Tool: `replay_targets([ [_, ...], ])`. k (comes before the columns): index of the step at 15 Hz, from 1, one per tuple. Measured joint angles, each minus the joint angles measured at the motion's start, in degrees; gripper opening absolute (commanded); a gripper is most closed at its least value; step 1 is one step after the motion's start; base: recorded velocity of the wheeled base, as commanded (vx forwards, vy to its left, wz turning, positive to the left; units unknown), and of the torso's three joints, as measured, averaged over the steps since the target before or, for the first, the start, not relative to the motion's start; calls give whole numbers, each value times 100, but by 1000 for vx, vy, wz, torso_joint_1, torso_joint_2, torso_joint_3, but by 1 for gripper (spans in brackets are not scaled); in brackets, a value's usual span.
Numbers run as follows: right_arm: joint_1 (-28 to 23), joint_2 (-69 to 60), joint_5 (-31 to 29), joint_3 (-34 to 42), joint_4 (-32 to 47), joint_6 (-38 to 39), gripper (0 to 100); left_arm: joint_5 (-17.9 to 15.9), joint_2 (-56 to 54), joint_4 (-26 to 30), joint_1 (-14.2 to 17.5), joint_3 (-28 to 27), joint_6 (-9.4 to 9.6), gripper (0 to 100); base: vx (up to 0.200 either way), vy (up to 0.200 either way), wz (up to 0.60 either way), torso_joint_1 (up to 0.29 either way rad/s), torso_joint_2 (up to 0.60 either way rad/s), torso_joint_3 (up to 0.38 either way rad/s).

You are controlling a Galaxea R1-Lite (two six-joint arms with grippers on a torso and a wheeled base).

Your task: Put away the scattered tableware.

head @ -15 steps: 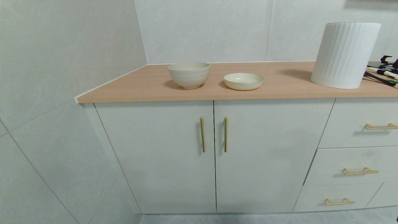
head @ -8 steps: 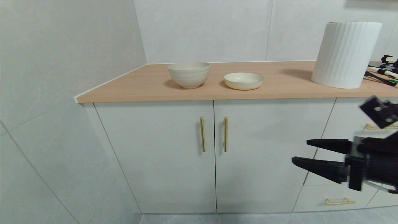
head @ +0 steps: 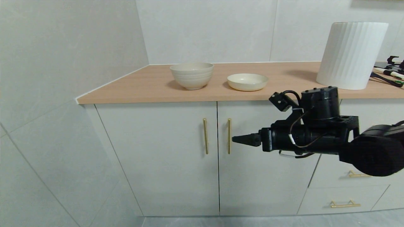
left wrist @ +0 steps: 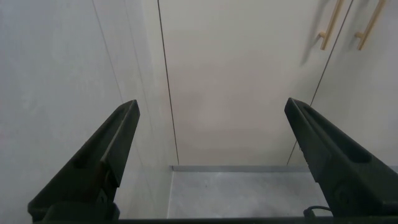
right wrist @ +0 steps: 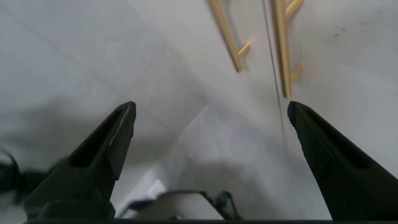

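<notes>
A deep ribbed cream bowl (head: 191, 75) and a shallow cream dish (head: 247, 81) stand side by side on the wooden countertop (head: 142, 90). Below them are two white cabinet doors with gold handles (head: 205, 136) (head: 229, 136). My right gripper (head: 241, 139) is held level in front of the right door, its tip just right of the right handle. In the right wrist view this gripper (right wrist: 210, 112) is open, with both handles (right wrist: 281, 43) ahead of it. My left gripper (left wrist: 211, 109) is open and empty, held back from the cabinet front, well above the floor.
A tall white ribbed cylinder (head: 352, 55) stands on the countertop at the right, with dark utensils (head: 389, 75) beyond it. Drawers with gold handles (head: 386, 128) lie right of the doors. A tiled wall closes off the left side.
My right arm has come in from the right and swung left across the drawers to just beside the right door handle. Bowl and dish have not moved.
</notes>
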Motion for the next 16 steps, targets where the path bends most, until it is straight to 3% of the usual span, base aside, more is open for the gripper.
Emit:
replay_targets([
  [3,30,736,-71,-317,-846,306,100,0,0,0,0,0,0,100,0,0,0,0,0,0],
  [7,29,1359,-174,-107,-2083,363,100,0,0,0,-1,0,0,100,0,0,0,0,0,0],
  [16,115,1943,-388,-411,-2693,798,100,0,0,0,0,0,0,100,0,0,0,0,0,0],
])
